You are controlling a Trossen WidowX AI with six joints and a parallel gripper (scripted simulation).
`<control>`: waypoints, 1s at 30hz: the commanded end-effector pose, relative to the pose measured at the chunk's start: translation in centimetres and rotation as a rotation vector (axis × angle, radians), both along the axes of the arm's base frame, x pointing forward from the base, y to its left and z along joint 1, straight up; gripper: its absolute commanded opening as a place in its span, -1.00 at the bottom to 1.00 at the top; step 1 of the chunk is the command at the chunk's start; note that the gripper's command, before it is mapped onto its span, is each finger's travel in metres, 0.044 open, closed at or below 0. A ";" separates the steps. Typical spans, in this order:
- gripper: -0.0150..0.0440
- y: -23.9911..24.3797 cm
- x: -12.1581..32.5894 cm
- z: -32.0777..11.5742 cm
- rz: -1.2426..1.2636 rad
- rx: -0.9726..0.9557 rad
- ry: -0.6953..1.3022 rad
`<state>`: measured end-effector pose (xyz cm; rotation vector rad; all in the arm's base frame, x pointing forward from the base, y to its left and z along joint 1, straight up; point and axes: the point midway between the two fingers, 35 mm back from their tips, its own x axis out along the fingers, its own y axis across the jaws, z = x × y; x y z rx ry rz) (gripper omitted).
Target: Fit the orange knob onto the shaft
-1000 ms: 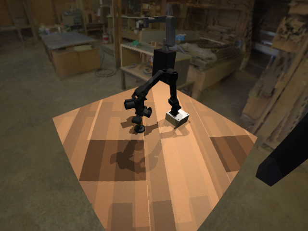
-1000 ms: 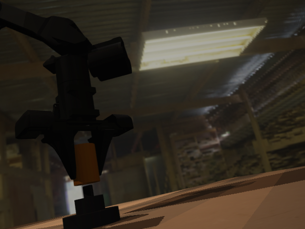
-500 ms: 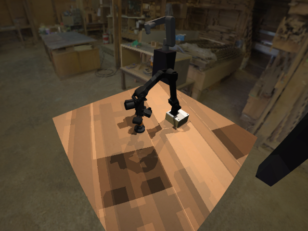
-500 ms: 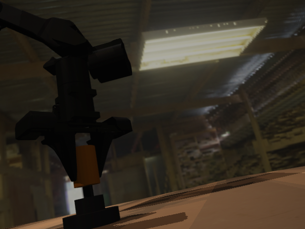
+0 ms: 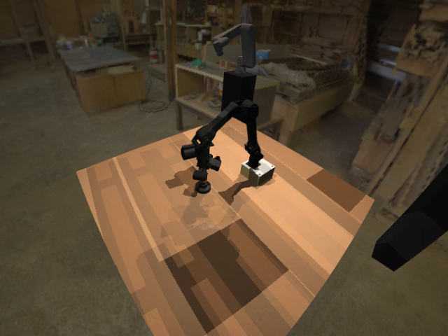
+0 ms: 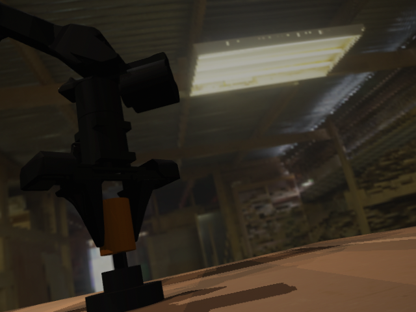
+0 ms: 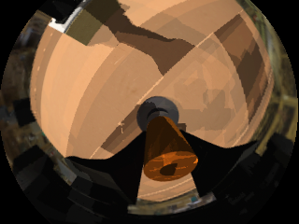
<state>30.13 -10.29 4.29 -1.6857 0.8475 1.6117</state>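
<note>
The orange knob point(image 6: 117, 225) point(image 7: 164, 145) is upright, tilted slightly in the exterior view. My gripper point(image 6: 119, 242) is shut on it, one finger on each side. The dark shaft point(image 6: 120, 260) shows between the knob's lower end and the round pedestal point(image 6: 124, 297) point(image 5: 203, 187) point(image 7: 146, 114). The knob is above the pedestal, with a visible gap, over the shaft. Whether the shaft's tip is inside the hole is hidden. In the wrist view the knob's near end shows a dark opening. The shaft's flat side is not visible.
The arm's white base block point(image 5: 258, 171) point(image 7: 79, 25) stands on the wooden table point(image 5: 307, 217), behind and right of the pedestal in the top view. Dark shadows and patches lie across the table. A black beam-like object point(image 5: 416, 231) is at the right edge.
</note>
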 end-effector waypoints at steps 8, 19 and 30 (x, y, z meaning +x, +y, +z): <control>-0.49 0.0 0.2 0.4 0.204 -0.007 0.002; -0.49 0.0 0.1 0.0 0.214 -0.007 0.002; -0.49 0.0 0.1 -0.1 0.214 -0.007 0.002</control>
